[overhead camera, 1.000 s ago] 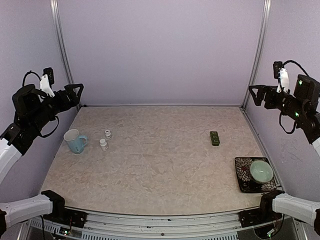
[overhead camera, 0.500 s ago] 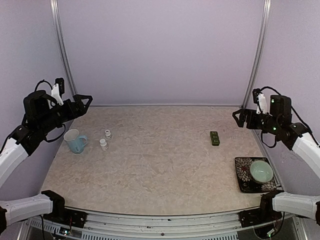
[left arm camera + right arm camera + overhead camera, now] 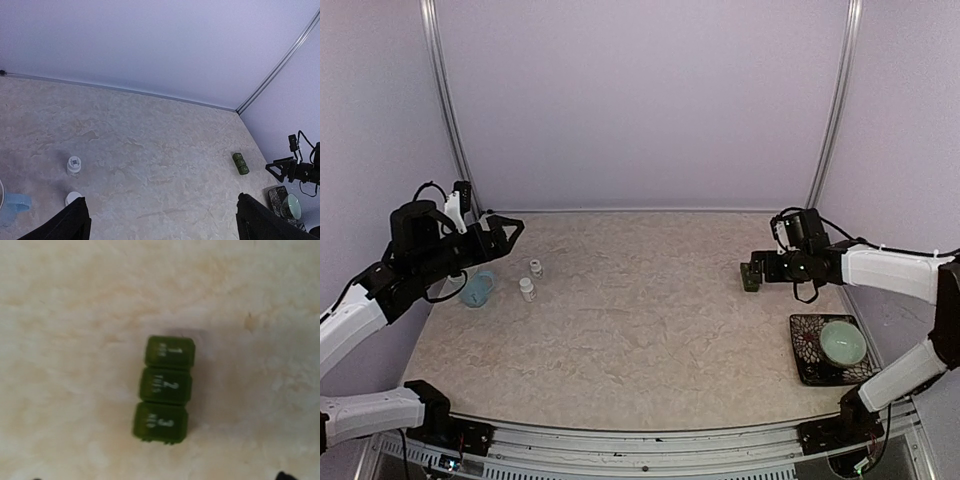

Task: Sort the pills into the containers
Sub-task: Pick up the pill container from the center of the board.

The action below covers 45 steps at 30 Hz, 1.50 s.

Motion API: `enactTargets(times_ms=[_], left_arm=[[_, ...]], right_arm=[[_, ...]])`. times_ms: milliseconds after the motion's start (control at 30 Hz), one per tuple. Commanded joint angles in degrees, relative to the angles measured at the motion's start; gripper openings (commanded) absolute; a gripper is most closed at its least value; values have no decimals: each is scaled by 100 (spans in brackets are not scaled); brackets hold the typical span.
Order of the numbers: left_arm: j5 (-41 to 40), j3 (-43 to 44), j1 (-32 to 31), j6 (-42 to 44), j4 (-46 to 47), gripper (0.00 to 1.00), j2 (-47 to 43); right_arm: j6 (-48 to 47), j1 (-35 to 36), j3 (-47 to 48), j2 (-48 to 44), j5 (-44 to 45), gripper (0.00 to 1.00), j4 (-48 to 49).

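At the right gripper: spread to the full, pinching nothing, only dark fingertips showing at the bottom corners of its wrist view. Below it, on the far right of the table: the containers, a dark green strip of three joined boxes, lids down, numbered one to three. Long axis near to far on the table, up and down in the wrist view, tilted a little, so crosswise to the line between the fingertips, long sides facing the fingers. Just ahead of the fingertips rather than between them, not touching. Likely calls for a small reach forward and a drop before closing across the width. Behind that pincer: forearm stretched low and nearly level from the right side inward.

At the left gripper: likewise spread and empty, held off the table at the far left, pointing right. Just beside it: two white pill bottles, likely the source of the pills, and a light blue mug half hidden by the arm. Well apart from the strip, so the right arm clearly nearer to it. Near right: a pale green bowl on a dark patterned plate.
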Motion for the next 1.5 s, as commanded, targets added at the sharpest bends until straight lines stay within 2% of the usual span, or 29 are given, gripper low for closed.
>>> enactTargets(times_ms=[0, 267, 533, 967, 1100, 1267, 1467], left_arm=[[-325, -67, -254, -21, 32, 99, 24], [-600, -94, -688, -75, 53, 99, 139], [-839, -26, -1043, -122, 87, 99, 279], [-1044, 193, -1276, -121, 19, 99, 391], [-1051, 213, -1310, -123, 39, 99, 403], [-1088, 222, -1387, -130, 52, 99, 416], [-1150, 160, -1514, -13, 114, 99, 451]], right_arm=[[110, 141, 436, 914, 495, 100, 347], [152, 157, 1063, 2179, 671, 100, 535], [95, 116, 1454, 2876, 554, 99, 687], [38, 15, 1510, 3166, 387, 71, 848], [-103, 15, 1435, 3157, 169, 58, 935], [-363, 31, 1342, 3087, -198, 47, 1031], [-1081, 340, 1219, 2909, -1110, 44, 1321]])
